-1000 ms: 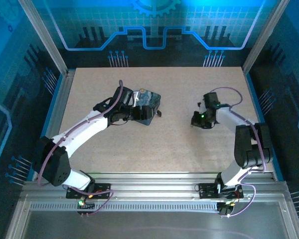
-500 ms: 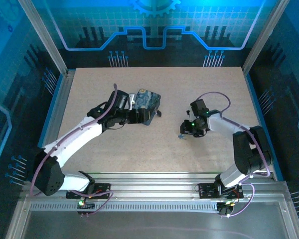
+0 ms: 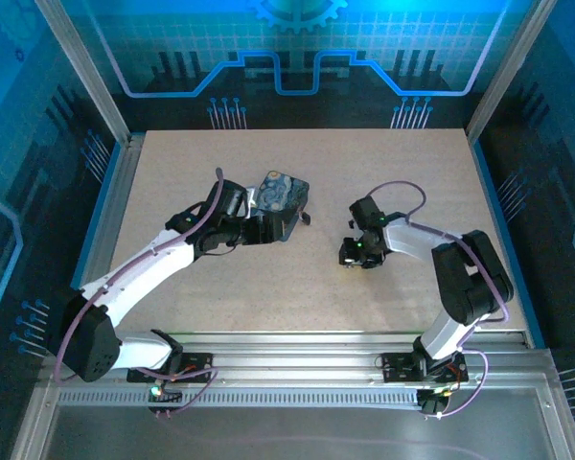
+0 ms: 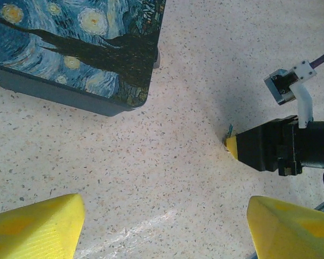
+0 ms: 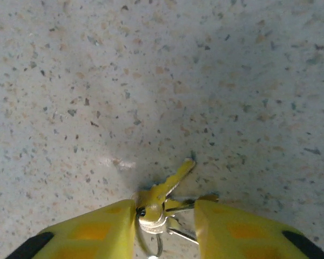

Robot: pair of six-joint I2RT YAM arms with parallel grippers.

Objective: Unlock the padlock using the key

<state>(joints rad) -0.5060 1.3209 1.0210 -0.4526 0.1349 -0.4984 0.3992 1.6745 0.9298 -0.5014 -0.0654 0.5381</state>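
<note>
Right fingers (image 5: pixel 92 229) moved left, straddling key (image 5: pixel 163 193), tin (image 4: pixel 86 48) near left fingers (image 4: pixel 32 224)

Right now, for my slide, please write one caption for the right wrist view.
Right gripper with yellow fingers flanking the key and its ring on the speckled table.

The ring on the key (image 5: pixel 170 186) is partly hidden by the right gripper (image 5: pixel 164 211) and cut off at the picture's lower edge.
</note>
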